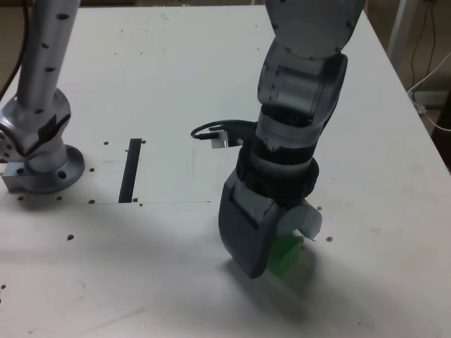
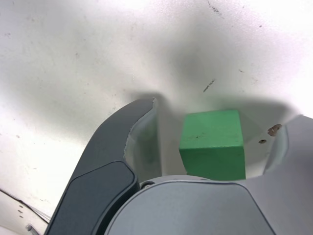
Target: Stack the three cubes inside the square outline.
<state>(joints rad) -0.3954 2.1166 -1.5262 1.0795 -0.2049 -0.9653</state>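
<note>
With its dark grey gripper (image 2: pixel 195 147) set down around the small matte green cube (image 2: pixel 212 143), jaws astride but gaps visible, the pick-up is under way; next I'd expect a firm squeeze, then a lift.

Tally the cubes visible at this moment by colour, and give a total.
Green cube: 1, on the table between the jaws of the gripper
Red: 0 in view
Yellow: 0 in view
Total: 1 cube visible
</note>
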